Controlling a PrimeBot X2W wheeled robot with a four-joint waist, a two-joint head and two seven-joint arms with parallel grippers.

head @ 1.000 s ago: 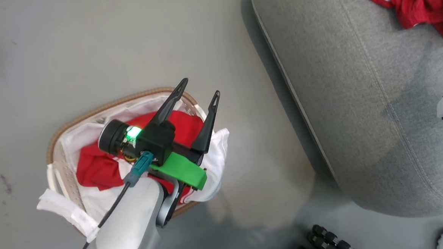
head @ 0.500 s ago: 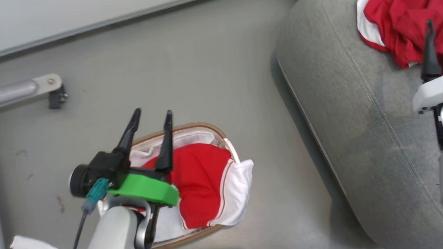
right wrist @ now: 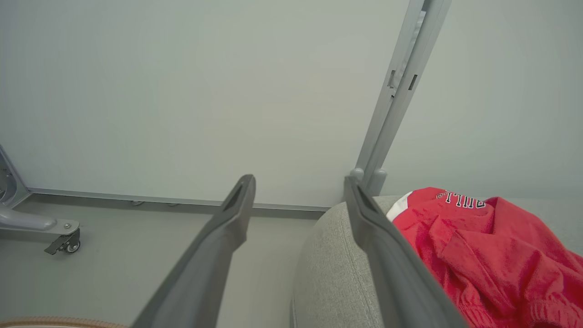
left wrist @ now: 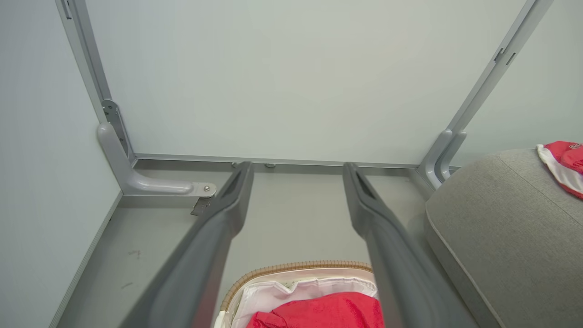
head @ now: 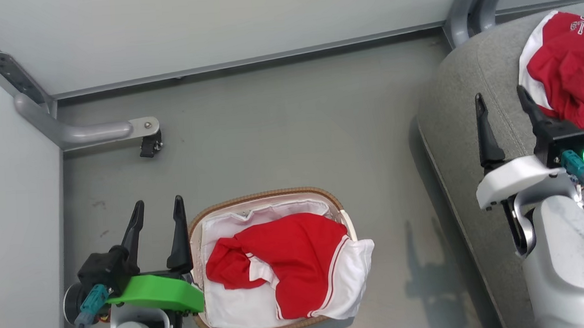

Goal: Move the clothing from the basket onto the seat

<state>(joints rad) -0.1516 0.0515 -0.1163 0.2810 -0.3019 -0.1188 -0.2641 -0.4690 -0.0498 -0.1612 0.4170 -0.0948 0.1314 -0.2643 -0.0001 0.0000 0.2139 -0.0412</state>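
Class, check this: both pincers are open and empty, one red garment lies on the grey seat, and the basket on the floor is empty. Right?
One slip: the basket is not empty. The head view shows red-and-white clothing lying in it. The rest holds: left pincer and right pincer open and empty, one lettered garment on the seat.

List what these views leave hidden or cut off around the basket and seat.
- Head view: the lettered garment on the seat runs off the right edge; extent unknown.
- Head view: on the basket, the left tool hides part of the left rim.
- Head view: the basket's red garment covers whatever lies beneath.
- Left wrist view: bottom edge cuts off most of the basket.
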